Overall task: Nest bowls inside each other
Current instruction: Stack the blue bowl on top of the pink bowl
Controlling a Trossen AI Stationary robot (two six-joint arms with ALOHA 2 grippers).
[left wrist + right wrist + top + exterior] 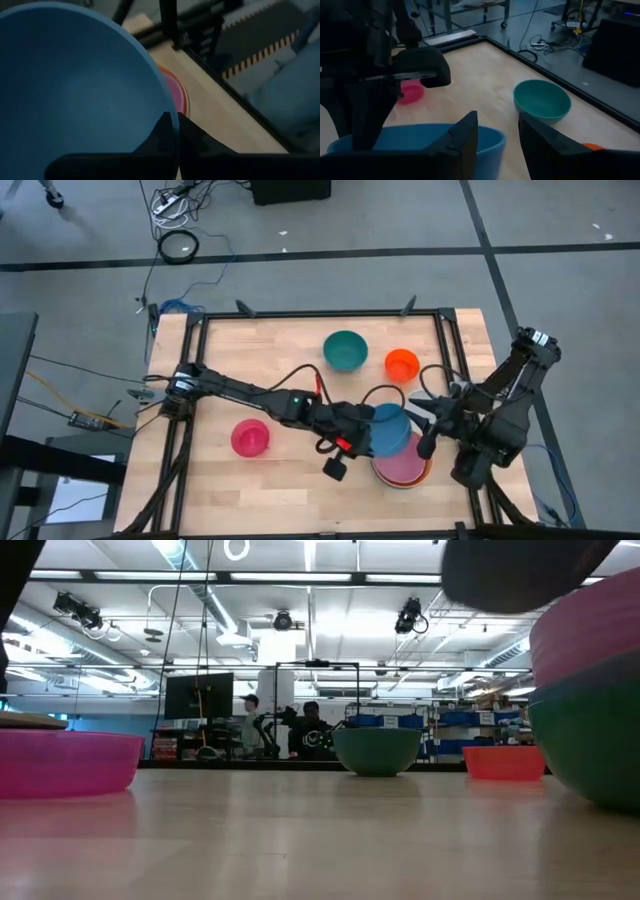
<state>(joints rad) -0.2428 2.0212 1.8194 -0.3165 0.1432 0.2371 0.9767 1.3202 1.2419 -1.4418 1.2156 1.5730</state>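
My left gripper (356, 433) is shut on a blue bowl (390, 430) and holds it over a stack of nested bowls (405, 470) whose top bowl is pink. In the left wrist view the blue bowl (75, 85) fills most of the picture, with the pink stack (176, 95) beyond its rim. My right gripper (428, 418) stands open just right of the blue bowl; in its wrist view its fingers (465, 142) stand over the bowl's rim (492, 137), and no touch shows. On the table stand a teal bowl (345, 350), an orange bowl (402, 363) and a magenta bowl (250, 437). My left gripper pinches the blue bowl's rim (170, 117), one finger inside the bowl and one outside. The fingers come from the table's left, slanting down. The bowl is lifted clear of the table, mouth up and somewhat tilted, above the left part of the stack.
The table's black frame (320, 313) runs along its edges. Bare wood lies between the magenta bowl and the teal bowl. Across the table in the low view, the stack (590, 740) looms at the right, and people and shelves show in the room behind.
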